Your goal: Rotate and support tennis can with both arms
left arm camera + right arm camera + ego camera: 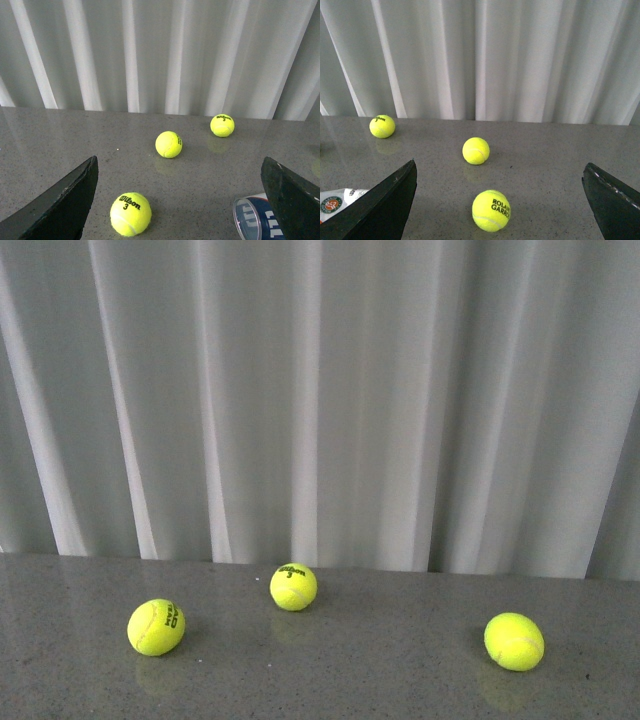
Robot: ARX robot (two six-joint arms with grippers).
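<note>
- Left hand (179, 162) hung low over the grey speckled worktop (60, 135), its two black fingers (60, 202) spread wide apart and gripping nothing.
- Tennis can (252, 220) lay on its side on the worktop just inside one of those fingers, which hid part of it. Its silver rim and open mouth faced the left wrist camera, with the navy label and white lettering behind the rim. Whether the can touched the finger could not be told.
- Between the left hand's fingers sat a Wilson 3 ball (130, 214) nearest the camera, a ball with dark lettering at its right edge beyond it, and a far Wilson ball (222, 125) close to the white curtain (150, 50).
- Right hand (499, 167) was likewise parted wide over the worktop, clamped on nothing. A Roland Garros ball (491, 210) lay between its fingers.
- A white patch with a round badge (332, 204) showed beside one finger of the right hand. I could not tell what it belonged to.
- From the front camera, three balls rested well apart along the lower part of the frame: one at lower left (156, 627), one at centre nearer the curtain (293, 586), and one at lower right (514, 641).
- The pleated curtain filled the upper two thirds of that frame.
</note>
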